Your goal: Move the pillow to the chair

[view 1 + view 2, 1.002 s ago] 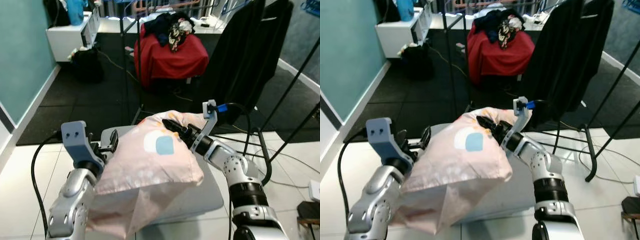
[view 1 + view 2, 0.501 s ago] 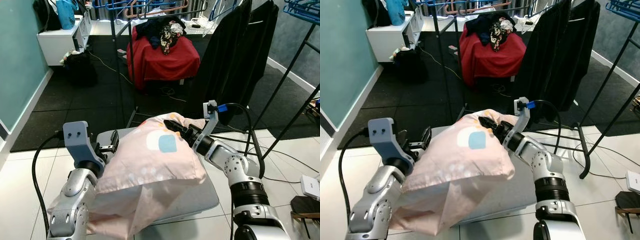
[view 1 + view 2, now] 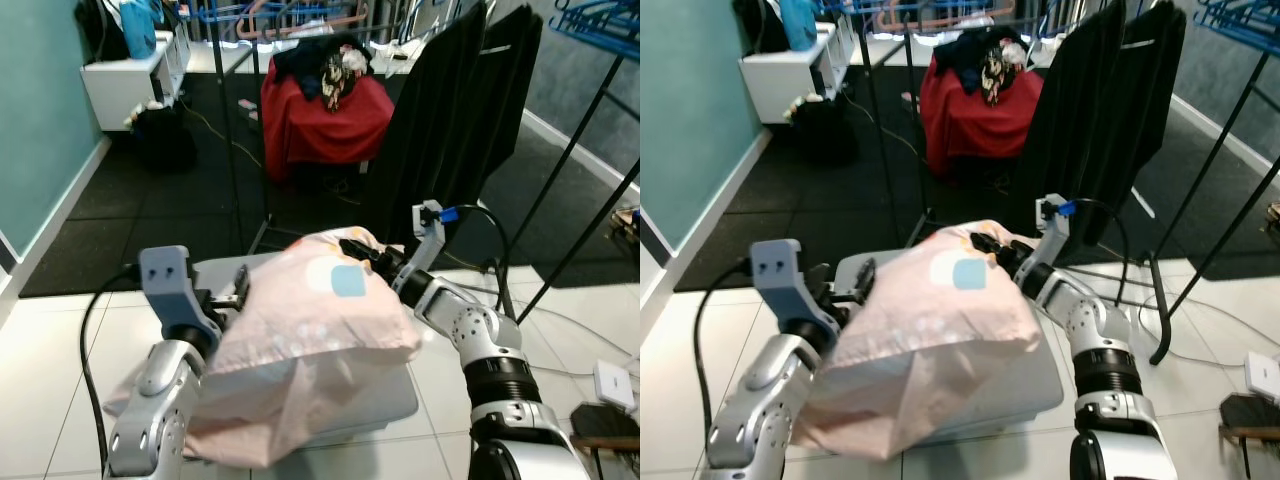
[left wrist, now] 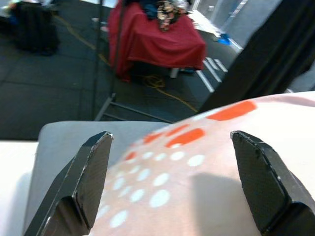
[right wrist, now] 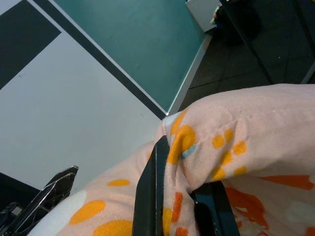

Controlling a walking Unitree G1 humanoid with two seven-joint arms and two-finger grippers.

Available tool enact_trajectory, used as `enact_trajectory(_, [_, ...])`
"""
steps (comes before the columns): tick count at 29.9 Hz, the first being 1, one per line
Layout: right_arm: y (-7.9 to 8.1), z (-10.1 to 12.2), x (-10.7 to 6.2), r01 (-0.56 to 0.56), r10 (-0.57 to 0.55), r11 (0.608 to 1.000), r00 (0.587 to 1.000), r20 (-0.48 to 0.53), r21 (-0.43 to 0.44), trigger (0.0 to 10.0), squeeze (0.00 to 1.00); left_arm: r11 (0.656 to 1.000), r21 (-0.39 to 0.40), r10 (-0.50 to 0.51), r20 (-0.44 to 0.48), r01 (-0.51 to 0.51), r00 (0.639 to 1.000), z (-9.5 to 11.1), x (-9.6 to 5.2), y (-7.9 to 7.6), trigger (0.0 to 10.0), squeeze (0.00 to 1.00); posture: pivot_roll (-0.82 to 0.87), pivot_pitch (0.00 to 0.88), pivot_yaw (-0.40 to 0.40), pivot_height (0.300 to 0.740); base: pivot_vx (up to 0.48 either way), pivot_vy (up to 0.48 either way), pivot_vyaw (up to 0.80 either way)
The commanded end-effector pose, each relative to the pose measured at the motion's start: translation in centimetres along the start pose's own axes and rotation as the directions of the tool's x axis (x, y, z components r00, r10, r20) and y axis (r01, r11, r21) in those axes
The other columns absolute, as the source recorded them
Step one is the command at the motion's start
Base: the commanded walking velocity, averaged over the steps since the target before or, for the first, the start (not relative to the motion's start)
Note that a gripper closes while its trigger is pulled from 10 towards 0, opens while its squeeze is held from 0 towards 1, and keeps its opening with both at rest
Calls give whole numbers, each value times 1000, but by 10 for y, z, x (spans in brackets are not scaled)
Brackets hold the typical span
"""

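Left eye: pink patterned pillow (image 3: 315,330) held up between both arms above a grey padded seat (image 3: 395,385); right claw (image 3: 362,250) pinches its far top corner. Left claw (image 3: 238,288) against pillow's near-left side.

Left wrist: left claw fingers (image 4: 91,172) spread wide, pillow between them.

Right wrist: right claw fingers (image 5: 150,191) clamped on a pillow fold.

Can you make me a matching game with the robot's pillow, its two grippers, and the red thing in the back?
Things:
1. pillow
2. left gripper
3. right gripper
4. red cloth

States:
A. pinching a fold of fabric
B. draped in the back, with clothes piled on top
C. fingers spread wide against the pillow
D. pink with dots, carried between both arms

Pairs: 1-D, 2-C, 3-A, 4-B
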State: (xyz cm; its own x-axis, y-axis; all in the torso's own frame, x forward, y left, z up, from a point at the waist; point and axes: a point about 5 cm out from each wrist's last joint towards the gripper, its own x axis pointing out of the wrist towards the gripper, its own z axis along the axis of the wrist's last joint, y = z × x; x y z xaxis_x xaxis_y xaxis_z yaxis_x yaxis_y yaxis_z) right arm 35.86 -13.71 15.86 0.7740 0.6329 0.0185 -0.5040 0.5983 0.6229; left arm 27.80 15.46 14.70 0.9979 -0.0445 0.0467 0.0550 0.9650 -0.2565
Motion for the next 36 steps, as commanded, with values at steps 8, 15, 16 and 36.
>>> enact_trajectory(8, [6,24,2,-7,13,998,997,81,-69,10000,0,1000,-13,-1,-28,1,1000,-7,-1,0,10000,0,-196,0,-73,740,0,-480,-434])
enact_trajectory(15, [5,27,2,2,4,998,994,108,-56,10000,0,1000,-18,-3,-29,2,1000,-7,-1,-2,10000,0,-198,0,-75,740,0,-480,-472])
enact_trajectory(16, [5,27,2,2,4,998,994,108,-56,10000,0,1000,-18,-3,-29,2,1000,-7,-1,-2,10000,0,-198,0,-75,740,0,-480,0])
enact_trajectory(36, [3,30,0,19,-12,998,993,118,-59,10000,0,1000,-23,-8,-32,8,999,-8,-2,-2,10000,0,-205,0,-72,740,0,-480,0])
